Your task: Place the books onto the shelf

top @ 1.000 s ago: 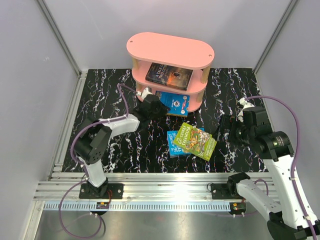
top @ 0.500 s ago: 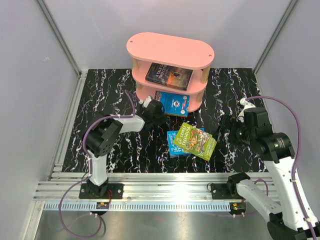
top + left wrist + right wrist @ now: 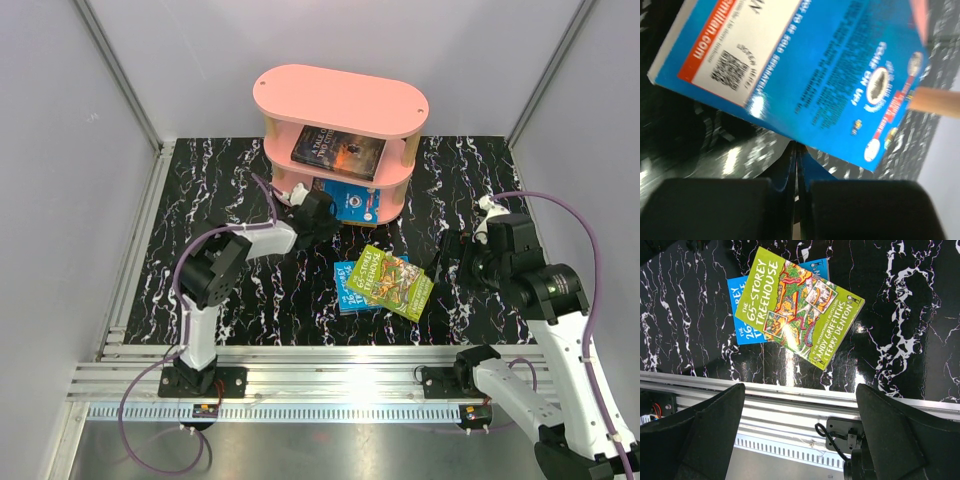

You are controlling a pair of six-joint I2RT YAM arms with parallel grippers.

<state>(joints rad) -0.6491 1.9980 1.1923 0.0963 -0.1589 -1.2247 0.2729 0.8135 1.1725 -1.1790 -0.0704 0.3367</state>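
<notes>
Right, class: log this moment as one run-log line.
left gripper shut, at blue book on shelf | right gripper open, near green book

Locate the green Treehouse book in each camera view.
Top external: green Treehouse book, just right of centre.
Left wrist: not in it.
Right wrist: upper centre.
Shared landmark: the blue book under it, showing at its left edge in both.

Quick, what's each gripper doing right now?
Left gripper: closed, tips by the blue book.
Right gripper: open, empty.
</notes>
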